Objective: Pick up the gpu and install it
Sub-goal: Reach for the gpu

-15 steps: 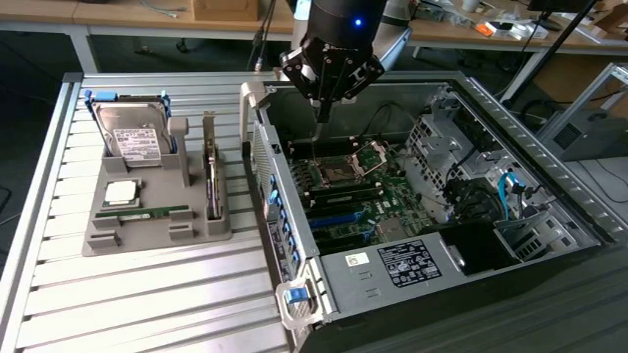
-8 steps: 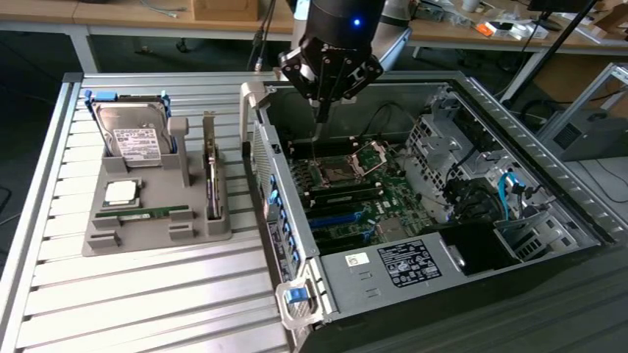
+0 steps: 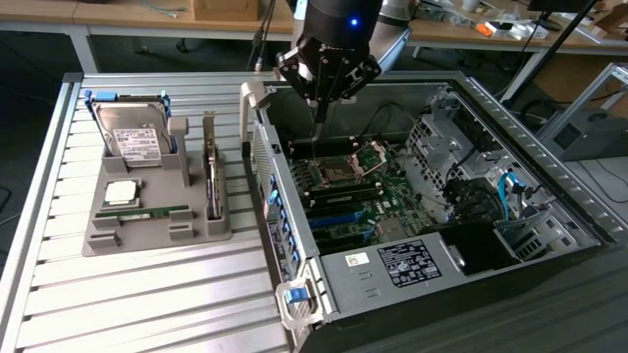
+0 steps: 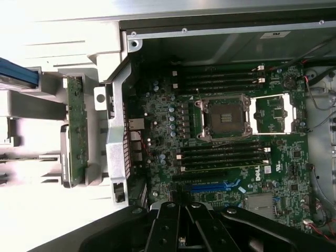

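Note:
The gpu (image 3: 210,173) stands on edge in a slot of the grey holder (image 3: 147,243), on the exterior view's left of the open computer case (image 3: 294,213). In the wrist view the gpu (image 4: 77,123) appears edge-on as a narrow green board outside the case wall. My gripper (image 3: 318,110) hangs above the far end of the motherboard (image 3: 343,187), well apart from the gpu. Its black fingers (image 4: 167,223) are shut together with nothing between them.
The holder also carries a silver hard drive (image 3: 132,134), a square processor (image 3: 122,192) and a green memory stick (image 3: 143,212). Inside the case are the open processor socket (image 4: 222,118), memory slots (image 4: 223,79), a blue expansion slot (image 4: 210,186) and cables (image 3: 510,195).

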You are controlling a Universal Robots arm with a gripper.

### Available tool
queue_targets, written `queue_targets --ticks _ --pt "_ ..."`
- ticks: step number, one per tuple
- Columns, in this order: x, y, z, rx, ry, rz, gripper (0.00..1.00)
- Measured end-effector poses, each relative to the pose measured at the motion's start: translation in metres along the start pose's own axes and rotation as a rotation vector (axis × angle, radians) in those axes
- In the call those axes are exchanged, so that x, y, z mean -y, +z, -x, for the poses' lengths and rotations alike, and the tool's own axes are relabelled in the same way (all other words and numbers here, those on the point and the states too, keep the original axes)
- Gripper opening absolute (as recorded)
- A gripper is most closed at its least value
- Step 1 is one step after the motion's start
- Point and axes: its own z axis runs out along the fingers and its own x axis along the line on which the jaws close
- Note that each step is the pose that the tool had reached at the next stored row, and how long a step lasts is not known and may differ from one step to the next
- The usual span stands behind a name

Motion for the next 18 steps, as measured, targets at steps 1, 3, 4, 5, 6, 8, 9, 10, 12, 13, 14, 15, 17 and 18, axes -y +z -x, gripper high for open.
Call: queue_targets --ticks 1,3,4,5,6,8,9,10,12,13,14,15,17,18 --pt "0.0 0.0 -0.0003 0.0 0.0 0.0 0.11" --pt "0.0001 0.0 -0.0008 0.0 0.0 0.0 0.11" --pt "0.0001 0.0 -0.0012 0.0 0.0 0.0001 0.11" --pt "0.0001 0.0 -0.0014 0.0 0.0 0.0 0.11" --pt "0.0001 0.0 -0.0016 0.0 0.0 0.0 0.11" --pt "0.0002 -0.0001 -0.0021 0.0 0.0 0.0 0.11" --pt "0.0002 -0.0001 -0.0028 0.0 0.0 0.0 0.11" --pt "0.0002 -0.0001 -0.003 0.0 0.0 0.0 0.11" --pt "0.0003 -0.0001 -0.0038 0.0 0.0 0.0 0.11" --pt "0.0003 -0.0001 -0.0042 0.0 0.0 0.0 0.11" --pt "0.0003 -0.0001 -0.0045 0.0 0.0 0.0 0.11" --pt "0.0004 -0.0001 -0.0049 0.0 0.0 0.0 0.11" --pt "0.0004 -0.0002 -0.0054 0.0 0.0 0.0 0.11" --pt "0.0005 -0.0002 -0.0059 0.0 0.0 0.0 0.11"
